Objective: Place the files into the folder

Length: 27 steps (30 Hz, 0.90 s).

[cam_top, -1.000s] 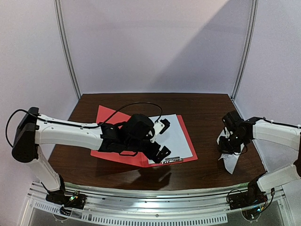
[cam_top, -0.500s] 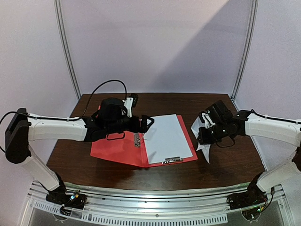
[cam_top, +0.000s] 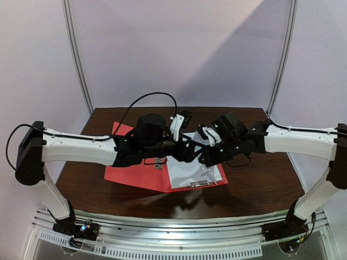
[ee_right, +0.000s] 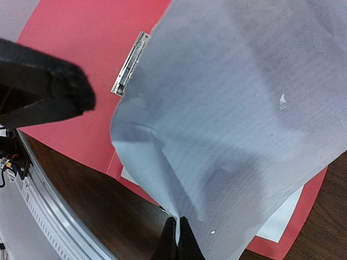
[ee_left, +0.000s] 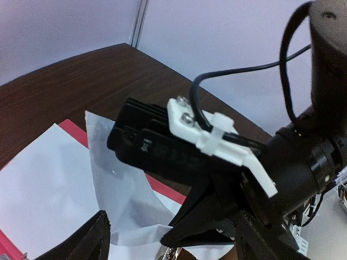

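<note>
Files come in two parts here. The small sheet (ee_right: 233,108) hangs crumpled, pinched by its edge in the clamped right gripper (ee_right: 176,238). It is held above the open folder (cam_top: 133,173) at the middle of the table (cam_top: 255,184), likely so it can be laid on the large sheet (cam_top: 187,170), which lies in the folder's right half. The left gripper (ee_left: 172,233) has its jaws apart and holds nothing. It faces the sheet closely, probably to steady it.

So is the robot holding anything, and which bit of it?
Yes. The right hand is shut on the small white sheet, pinching it at one crumpled edge. The left hand is open and holds nothing.
</note>
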Tool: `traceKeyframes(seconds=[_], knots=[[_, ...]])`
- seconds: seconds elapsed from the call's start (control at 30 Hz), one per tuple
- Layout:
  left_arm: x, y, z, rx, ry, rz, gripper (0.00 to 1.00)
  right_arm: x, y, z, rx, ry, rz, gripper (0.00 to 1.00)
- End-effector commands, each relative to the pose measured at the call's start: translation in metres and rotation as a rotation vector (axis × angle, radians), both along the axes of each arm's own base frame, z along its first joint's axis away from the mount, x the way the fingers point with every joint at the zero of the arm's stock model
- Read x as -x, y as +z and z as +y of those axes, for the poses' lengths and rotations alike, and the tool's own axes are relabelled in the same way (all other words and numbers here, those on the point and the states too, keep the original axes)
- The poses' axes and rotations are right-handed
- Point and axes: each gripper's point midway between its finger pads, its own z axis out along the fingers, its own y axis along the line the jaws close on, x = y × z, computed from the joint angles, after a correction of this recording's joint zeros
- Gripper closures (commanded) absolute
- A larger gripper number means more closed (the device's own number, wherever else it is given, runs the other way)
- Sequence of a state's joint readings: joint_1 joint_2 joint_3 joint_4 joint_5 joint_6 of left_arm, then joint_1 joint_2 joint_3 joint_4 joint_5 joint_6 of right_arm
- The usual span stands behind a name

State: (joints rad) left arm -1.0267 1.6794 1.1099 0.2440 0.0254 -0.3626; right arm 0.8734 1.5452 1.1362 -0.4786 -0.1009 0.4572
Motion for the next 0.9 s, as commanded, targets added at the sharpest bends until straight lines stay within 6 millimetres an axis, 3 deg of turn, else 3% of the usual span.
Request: traceKeyframes(seconds=[0.0,0.5,0.87], knots=[[-0.015,-0.02,0.007,-0.096,0.091,-0.008,0.27,0.003,0.005,0.01,-0.014,0.039,-0.006,1.0],[-0.033,-0.034,0.019,-0.13,0.184,0.019,0.46,0.011,0.01,0.015,-0.052,0.082,-0.006,1.0],[-0.039,-0.036,0.01,-0.115,0.173,0.032,0.7,0.019,0.012,0.021,-0.058,0.12,-0.02,1.0]])
